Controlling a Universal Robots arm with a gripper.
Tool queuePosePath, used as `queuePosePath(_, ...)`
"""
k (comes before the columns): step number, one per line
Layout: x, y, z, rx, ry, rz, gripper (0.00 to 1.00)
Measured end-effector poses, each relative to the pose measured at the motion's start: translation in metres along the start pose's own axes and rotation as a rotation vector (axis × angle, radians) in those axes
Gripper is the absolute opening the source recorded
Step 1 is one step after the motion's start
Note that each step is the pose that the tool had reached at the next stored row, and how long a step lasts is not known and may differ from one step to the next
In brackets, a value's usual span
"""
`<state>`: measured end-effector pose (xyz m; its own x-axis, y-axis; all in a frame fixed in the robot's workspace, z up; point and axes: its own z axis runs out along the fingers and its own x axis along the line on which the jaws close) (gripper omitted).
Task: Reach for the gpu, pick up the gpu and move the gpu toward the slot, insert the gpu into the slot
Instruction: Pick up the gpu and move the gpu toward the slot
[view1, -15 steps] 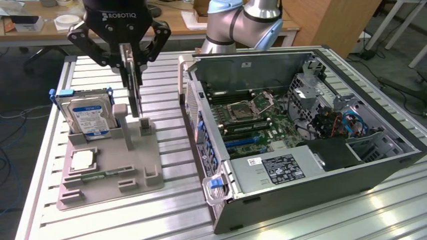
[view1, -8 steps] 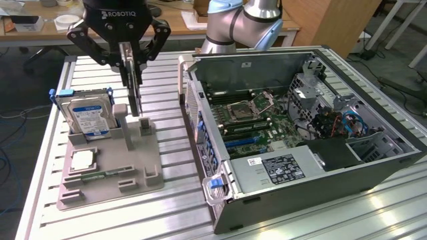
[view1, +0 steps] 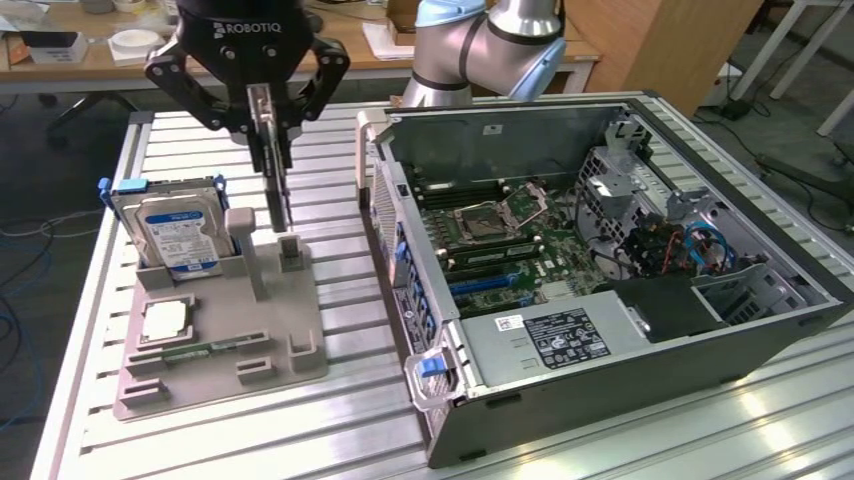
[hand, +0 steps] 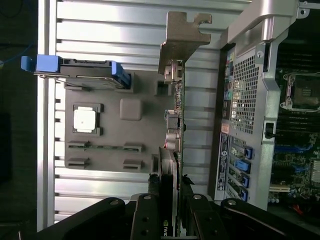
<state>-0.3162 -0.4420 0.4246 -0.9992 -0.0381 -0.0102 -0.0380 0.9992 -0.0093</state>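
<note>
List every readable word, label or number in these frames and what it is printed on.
"ROBOTIQ": on the body of the gripper.
Label on the hard drive: too blurred to read.
White sticker inside the computer case: print too small to read.

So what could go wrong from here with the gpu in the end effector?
1. The end effector pinches the gpu by its upper edge only; the long card lies level and may swing or slip.
2. Its lower edge is close to a post of the gray fixture, beside the hard drive; it could snag there.
3. The case wall stands between card and slot; the metal bracket might clip it.
</note>
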Motion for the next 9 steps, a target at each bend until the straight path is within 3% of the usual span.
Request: queuePosePath(9, -0.0086, -0.0003, 0.0001, -0.0001, -0.0001, -0.011, 0.26)
